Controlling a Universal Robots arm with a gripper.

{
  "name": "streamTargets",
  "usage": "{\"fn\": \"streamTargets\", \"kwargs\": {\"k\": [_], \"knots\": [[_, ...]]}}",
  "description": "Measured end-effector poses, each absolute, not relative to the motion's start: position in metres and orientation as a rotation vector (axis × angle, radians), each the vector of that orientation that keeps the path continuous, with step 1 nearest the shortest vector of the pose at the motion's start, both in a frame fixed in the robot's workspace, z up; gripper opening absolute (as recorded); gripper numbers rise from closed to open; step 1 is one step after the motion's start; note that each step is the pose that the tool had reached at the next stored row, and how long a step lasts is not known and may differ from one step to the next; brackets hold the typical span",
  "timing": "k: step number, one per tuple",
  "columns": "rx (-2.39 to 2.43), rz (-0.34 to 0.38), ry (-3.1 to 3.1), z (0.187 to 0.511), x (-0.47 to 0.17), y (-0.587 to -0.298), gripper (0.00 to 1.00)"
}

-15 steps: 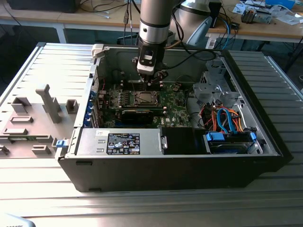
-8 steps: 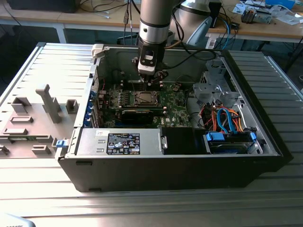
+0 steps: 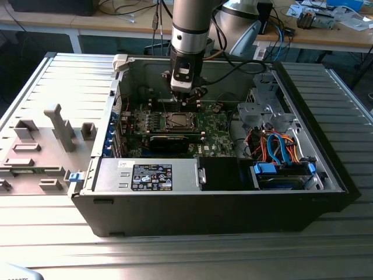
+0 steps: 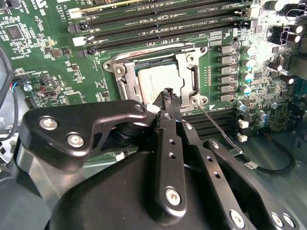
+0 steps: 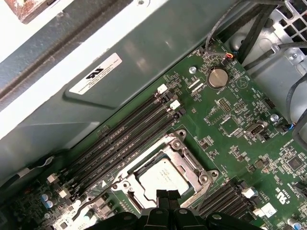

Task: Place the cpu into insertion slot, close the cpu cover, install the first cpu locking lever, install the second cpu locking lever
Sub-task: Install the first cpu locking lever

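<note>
Exterior view: my gripper (image 3: pixel 186 104) hangs at 12 o'clock of the slot (image 3: pixel 168 122).
Second wrist view: cpu (image 4: pixel 160 79) seated, cover (image 4: pixel 184 60) down. My fingers (image 4: pixel 169 96) are pinched narrow and empty, beside a loose lever (image 4: pixel 218 129).
First wrist view: fingertips (image 5: pixel 160 195) together at the cover's edge.
Judged: first-lever step; the lever needs pressing down and latching.

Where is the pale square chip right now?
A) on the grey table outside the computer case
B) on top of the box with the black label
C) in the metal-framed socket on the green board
C: in both wrist views the chip lies flat inside the metal frame on the green board.
</note>
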State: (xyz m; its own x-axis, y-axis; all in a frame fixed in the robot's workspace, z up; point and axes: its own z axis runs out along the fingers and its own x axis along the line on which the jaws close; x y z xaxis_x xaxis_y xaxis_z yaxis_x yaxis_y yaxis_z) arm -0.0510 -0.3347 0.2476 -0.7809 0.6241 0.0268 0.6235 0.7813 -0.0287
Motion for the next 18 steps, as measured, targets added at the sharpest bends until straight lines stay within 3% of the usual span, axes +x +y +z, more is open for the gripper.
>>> {"fn": "streamTargets", "kwargs": {"k": [18], "knots": [[-0.991, 0.029, -2.945, 0.2477, -0.0510, -0.3347, 0.11]]}}
